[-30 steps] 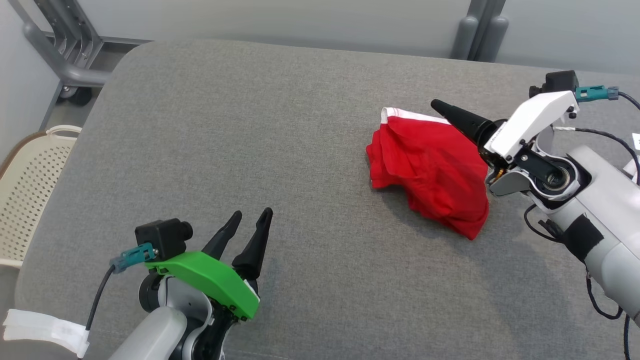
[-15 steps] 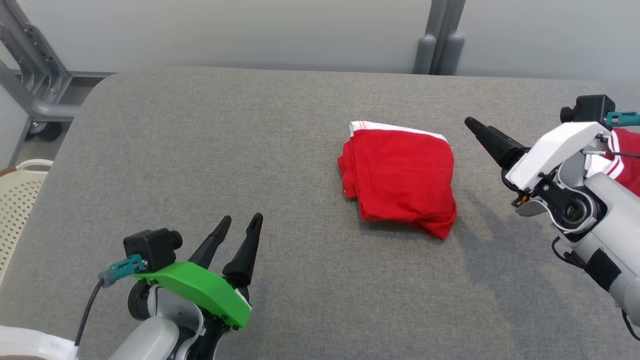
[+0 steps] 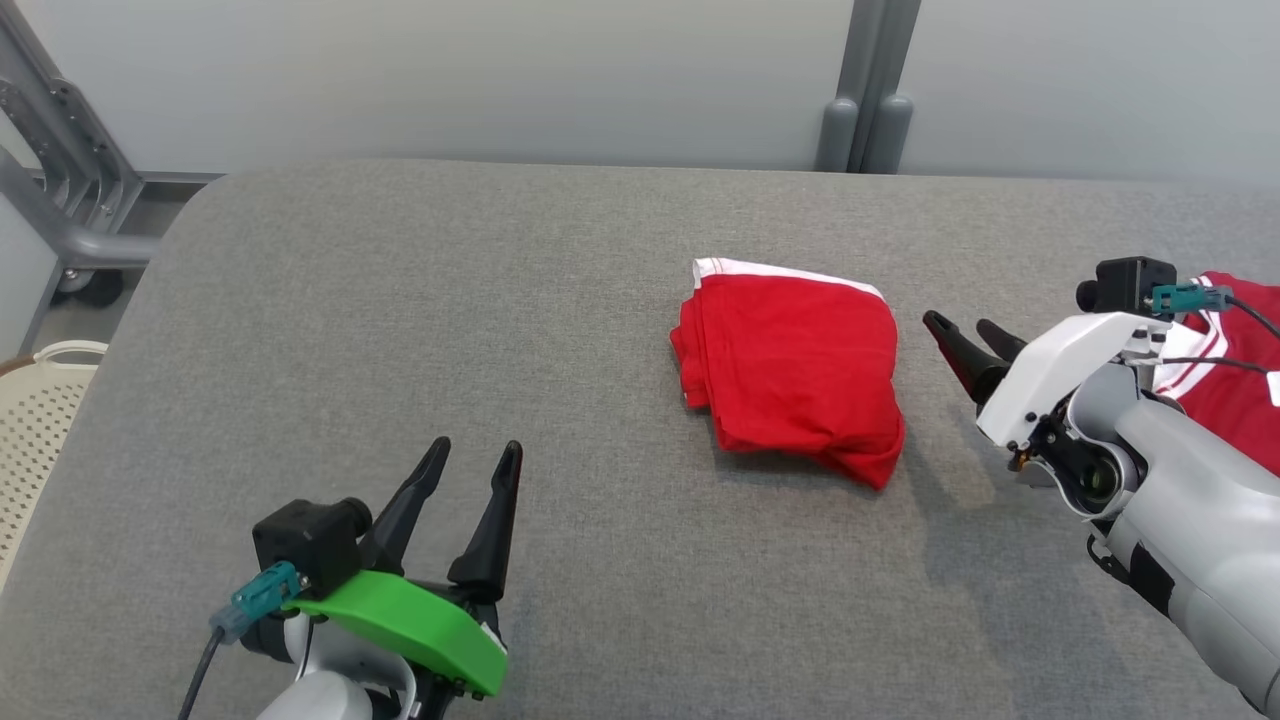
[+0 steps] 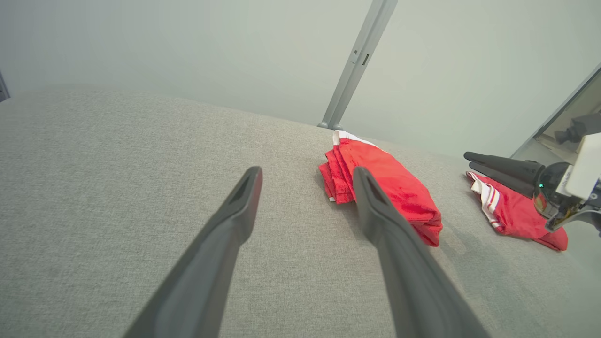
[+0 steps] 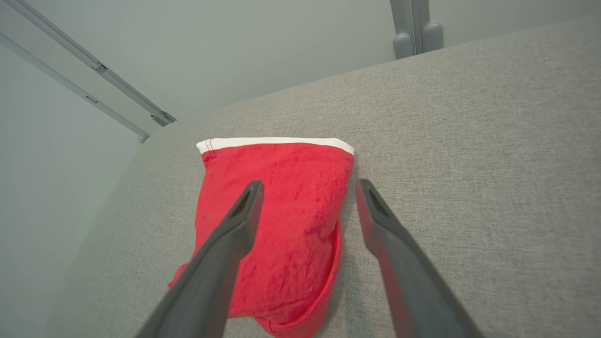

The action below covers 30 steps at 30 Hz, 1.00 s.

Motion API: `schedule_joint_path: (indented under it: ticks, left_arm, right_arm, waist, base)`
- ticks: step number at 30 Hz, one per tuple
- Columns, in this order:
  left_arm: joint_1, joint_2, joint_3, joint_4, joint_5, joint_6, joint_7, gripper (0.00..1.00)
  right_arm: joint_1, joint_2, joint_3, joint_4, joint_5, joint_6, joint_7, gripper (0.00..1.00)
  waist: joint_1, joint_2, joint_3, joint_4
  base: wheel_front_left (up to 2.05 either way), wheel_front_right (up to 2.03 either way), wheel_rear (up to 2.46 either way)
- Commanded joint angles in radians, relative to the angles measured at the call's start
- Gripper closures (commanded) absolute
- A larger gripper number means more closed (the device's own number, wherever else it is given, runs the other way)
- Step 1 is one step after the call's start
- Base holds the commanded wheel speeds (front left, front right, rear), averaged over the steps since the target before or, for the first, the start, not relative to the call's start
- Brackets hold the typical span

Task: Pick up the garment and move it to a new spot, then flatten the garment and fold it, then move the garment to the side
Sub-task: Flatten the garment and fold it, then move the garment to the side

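Note:
A folded red garment [image 3: 795,365] with a white band along its far edge lies on the grey padded table [image 3: 520,300], right of centre. The garment [image 4: 385,188] and the garment [image 5: 277,225] both look loosely folded, with nothing gripping them. My right gripper [image 3: 968,338] hovers open just right of it, fingers pointing left toward it and apart from the cloth. My right gripper [image 4: 469,162] shows two spread fingers. My left gripper [image 3: 470,462] stands open at the near left, holding nothing.
A second red garment with white stripes [image 3: 1225,365] lies at the far right, partly behind my right arm; it also shows as a red garment [image 4: 514,216]. A cream perforated basket [image 3: 35,410] stands off the table's left edge. A grey metal frame [image 3: 60,190] is at the back left.
The head camera has shifted. My right gripper, open above the garment's far right part a second ago, has drawn back to the right and lowered; the garment now lies flatter and free.

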<state>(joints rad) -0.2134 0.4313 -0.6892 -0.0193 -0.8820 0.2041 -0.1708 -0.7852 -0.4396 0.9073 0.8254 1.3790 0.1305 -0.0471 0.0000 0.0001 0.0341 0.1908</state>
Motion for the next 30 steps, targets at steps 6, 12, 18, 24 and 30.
schedule_joint_path:
  ticks: [6, 12, 18, 24, 30]
  left_arm:
    - [0.014, 0.006, -0.012, -0.004, 0.038, 0.015, -0.021, 0.0]
    - [-0.001, 0.003, -0.015, 0.0, 0.043, 0.018, -0.018, 0.0]
    - [-0.02, -0.002, -0.017, 0.007, 0.04, 0.014, -0.012, 0.0]
    - [-0.029, -0.004, -0.015, 0.009, 0.035, 0.01, -0.012, 0.0]
    - [-0.039, -0.008, -0.018, 0.016, 0.03, 0.006, -0.011, 0.0]
  right_arm:
    - [-0.019, 0.038, -0.008, 0.084, 0.024, 0.0, 0.019, 0.0]
    - [-0.065, 0.058, -0.002, 0.178, 0.066, 0.0, 0.187, 0.0]
    - [-0.143, 0.068, 0.006, 0.309, 0.081, 0.0, 0.357, 0.0]
    - [-0.196, 0.08, -0.001, 0.375, 0.092, 0.0, 0.425, 0.0]
    - [-0.206, 0.093, -0.014, 0.411, 0.113, 0.0, 0.473, 0.0]
  waist:
    - [0.0, -0.0001, 0.017, 0.042]
    - [0.0, -0.0001, 0.046, 0.07]
    - [0.0, -0.0001, 0.07, 0.101]
    - [0.0, -0.0001, 0.095, 0.131]
    - [0.0, -0.0001, 0.121, 0.155]
  base:
    - [0.0, 0.0, 0.0]
    - [0.0, 0.0, 0.0]
    - [0.0, 0.0, 0.0]
    - [0.0, 0.0, 0.0]
    - [0.0, 0.0, 0.0]
